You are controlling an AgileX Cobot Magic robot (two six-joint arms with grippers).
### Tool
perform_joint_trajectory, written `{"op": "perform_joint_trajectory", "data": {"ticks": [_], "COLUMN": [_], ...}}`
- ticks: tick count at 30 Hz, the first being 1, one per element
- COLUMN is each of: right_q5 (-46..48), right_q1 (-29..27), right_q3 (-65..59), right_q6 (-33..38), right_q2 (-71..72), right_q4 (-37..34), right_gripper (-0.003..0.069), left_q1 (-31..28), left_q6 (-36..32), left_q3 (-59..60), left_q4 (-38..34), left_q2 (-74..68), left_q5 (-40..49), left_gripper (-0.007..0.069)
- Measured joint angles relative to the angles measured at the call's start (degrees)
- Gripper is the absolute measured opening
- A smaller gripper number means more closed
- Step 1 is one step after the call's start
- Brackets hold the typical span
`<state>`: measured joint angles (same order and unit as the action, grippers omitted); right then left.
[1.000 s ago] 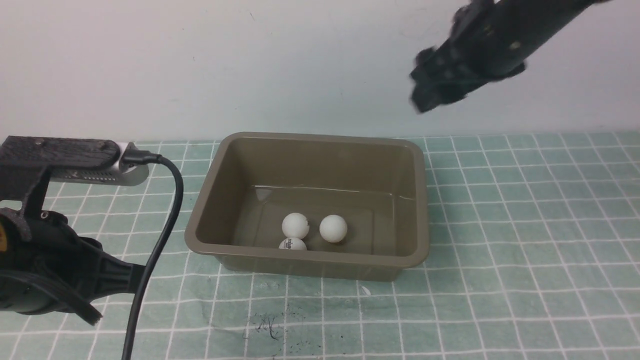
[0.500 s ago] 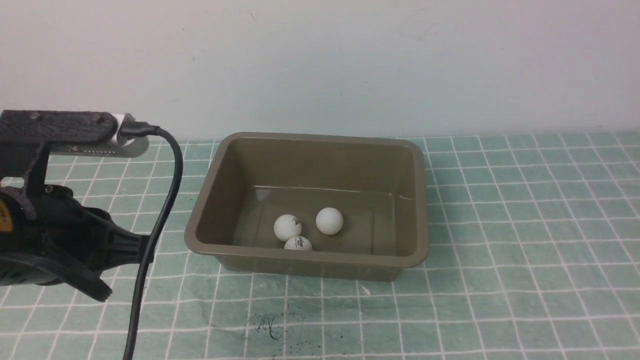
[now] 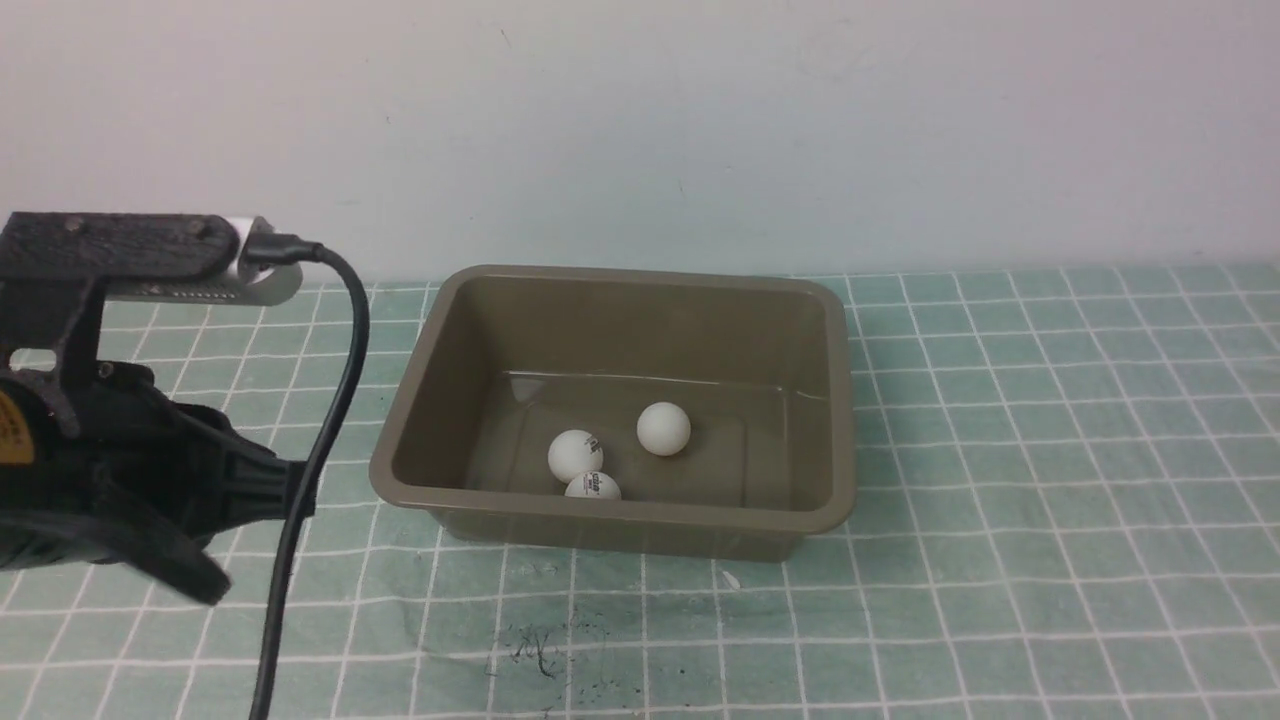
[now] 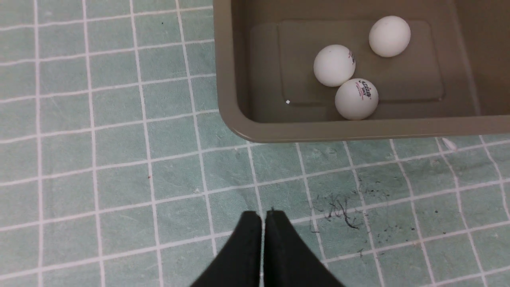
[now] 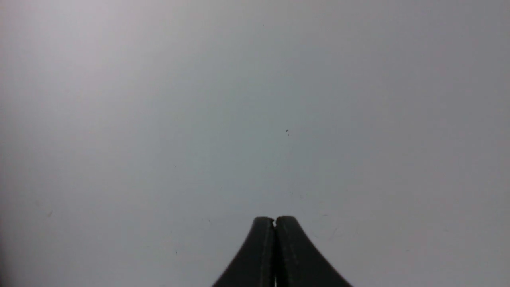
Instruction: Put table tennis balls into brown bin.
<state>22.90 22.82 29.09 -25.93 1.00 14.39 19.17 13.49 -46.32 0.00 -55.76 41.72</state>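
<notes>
The brown bin stands on the green grid mat, and all three table tennis balls lie on its floor. One plain ball sits apart toward the middle. Two others touch near the front wall. The left wrist view shows the same balls inside the bin. My left gripper is shut and empty, over the mat short of the bin's front left corner. My right gripper is shut, empty, facing a blank wall, outside the front view.
My left arm with its camera mount and black cable fills the left side of the front view. Dark scribble marks stain the mat in front of the bin. A pale wall rises behind the mat.
The right arm has left the front view's upper right. The left arm has crept a little toward the bin. The balls have rolled slightly inside the bin.
</notes>
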Motion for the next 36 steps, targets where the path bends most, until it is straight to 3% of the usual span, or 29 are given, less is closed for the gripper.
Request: {"op": "perform_joint_trajectory", "data": {"ticks": [8,15,29,32,36], "right_q5": [0.12,0.31,0.31,0.33,0.33], "right_q1": [0.00,0.00,0.00,0.00,0.00], "right_q3": [0.00,0.00,0.00,0.00,0.00], "right_q6": [0.00,0.00,0.00,0.00,-0.05], "right_q2": [0.04,0.04,0.04,0.04,0.04], "right_q4": [1.04,1.11,1.11,1.11,1.25], "right_gripper": [-0.0013,-0.0013,-0.0013,-0.0013,-0.0013], "left_q1": [0.03,0.03,-0.20,-2.43,-10.52], "left_q6": [-0.41,-0.45,-2.05,-4.98,-10.18], "left_q3": [12.39,14.72,17.04,22.09,35.32], "left_q4": [0.00,0.00,0.96,0.55,-1.24], "left_q2": [21.93,34.18,37.95,40.11,46.44], "left_q5": [-9.91,-10.56,-12.09,-16.09,-22.99], "left_gripper": [-0.0005,-0.0005,-0.0004,-0.0004,-0.0004]}}
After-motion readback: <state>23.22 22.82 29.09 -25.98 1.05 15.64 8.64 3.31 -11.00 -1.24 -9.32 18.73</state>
